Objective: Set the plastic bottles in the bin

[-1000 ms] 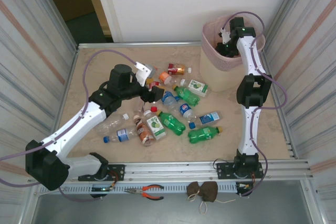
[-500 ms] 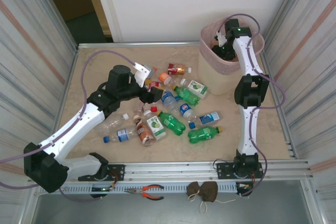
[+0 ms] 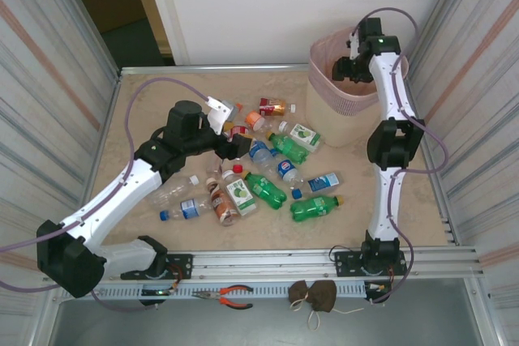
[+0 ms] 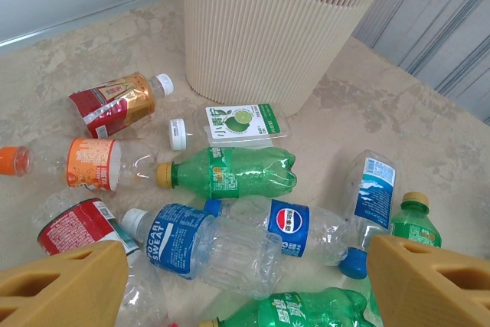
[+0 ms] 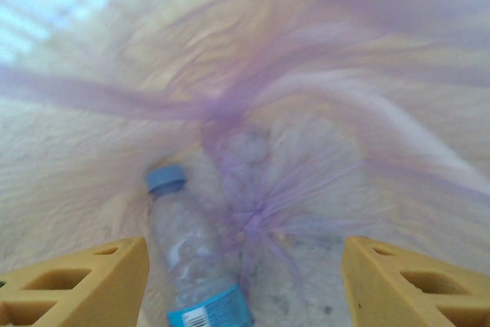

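Several plastic bottles (image 3: 268,176) lie scattered mid-table. My left gripper (image 3: 235,142) hangs open just above them. In the left wrist view its gripper (image 4: 245,289) straddles a clear blue-labelled Pocari Sweat bottle (image 4: 199,246), a Pepsi bottle (image 4: 306,227) and a green bottle (image 4: 237,174), touching none. The pale pink bin (image 3: 332,99) stands at the far right, its ribbed wall (image 4: 260,36) close behind the pile. My right gripper (image 3: 357,66) is open inside the bin. Its wrist view looks down between the jaws of the gripper (image 5: 241,285) at a clear blue-capped bottle (image 5: 191,266) lying on the purple liner.
A white-capped, lime-labelled bottle (image 4: 241,124) lies near the bin's foot. Corrugated metal walls close in both sides of the table. Orange-handled pliers (image 3: 229,296) and a brown pouch (image 3: 315,296) rest on the rail in front of the arm bases.
My right gripper has risen a little inside the bin, and its jaws have opened. The left arm has not moved.
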`<move>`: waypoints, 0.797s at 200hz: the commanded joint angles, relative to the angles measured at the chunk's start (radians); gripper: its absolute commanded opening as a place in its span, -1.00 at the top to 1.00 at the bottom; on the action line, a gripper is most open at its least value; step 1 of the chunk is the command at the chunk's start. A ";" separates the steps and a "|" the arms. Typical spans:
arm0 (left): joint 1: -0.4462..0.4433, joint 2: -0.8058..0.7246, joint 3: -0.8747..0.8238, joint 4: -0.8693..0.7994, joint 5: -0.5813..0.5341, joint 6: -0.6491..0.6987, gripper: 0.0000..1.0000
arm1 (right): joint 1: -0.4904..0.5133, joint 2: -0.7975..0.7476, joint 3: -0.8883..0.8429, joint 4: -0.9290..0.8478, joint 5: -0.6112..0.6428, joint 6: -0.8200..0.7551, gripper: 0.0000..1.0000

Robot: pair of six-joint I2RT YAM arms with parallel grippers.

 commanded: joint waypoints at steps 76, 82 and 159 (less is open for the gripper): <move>-0.004 -0.014 -0.006 -0.008 -0.004 -0.017 -0.64 | -0.066 -0.189 -0.119 0.022 0.246 0.139 -0.31; -0.004 -0.013 -0.006 -0.010 -0.006 -0.018 -0.64 | -0.066 -0.202 -0.137 0.021 0.252 0.141 -0.31; -0.001 0.019 0.027 -0.088 -0.072 -0.061 -0.62 | -0.078 -0.349 -0.320 0.001 0.363 0.163 -0.32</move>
